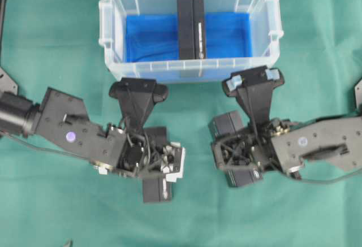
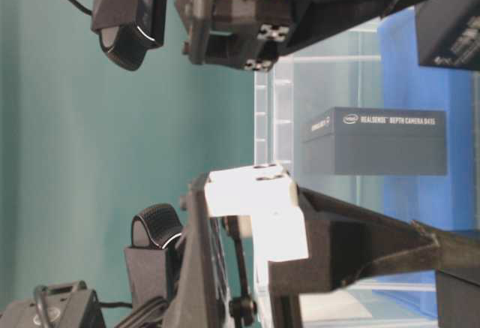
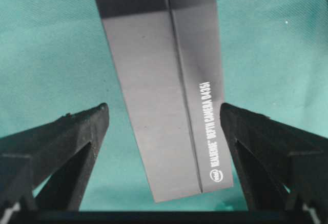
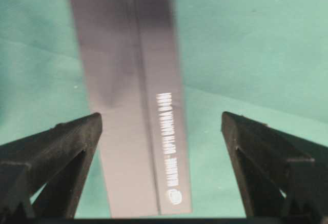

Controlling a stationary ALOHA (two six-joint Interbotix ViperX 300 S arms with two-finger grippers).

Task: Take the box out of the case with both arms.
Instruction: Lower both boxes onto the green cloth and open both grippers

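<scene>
The clear case [image 1: 106, 32] with a blue sheet [image 1: 147, 35] stands at the far middle. One dark box [image 1: 190, 26] stands on edge inside it, also seen in the table-level view as the box [image 2: 375, 142]. My left gripper [image 1: 160, 162] points down, open, over a second dark box [image 1: 156, 189] lying on the green cloth. In the left wrist view that box [image 3: 159, 80] lies between the fingers of the gripper [image 3: 163, 108], untouched. My right gripper [image 1: 237, 151] is open over a third box [image 1: 226, 125]. This box [image 4: 128, 80] sits between the spread fingers of the gripper [image 4: 161, 115] with a gap only on the right side.
Green cloth [image 1: 56, 43] covers the table. The arms' camera mounts [image 1: 138, 91] [image 1: 254, 83] reach close to the case's near wall. Dark fixtures show at the left edge [image 1: 5, 80] and right edge [image 1: 357, 91].
</scene>
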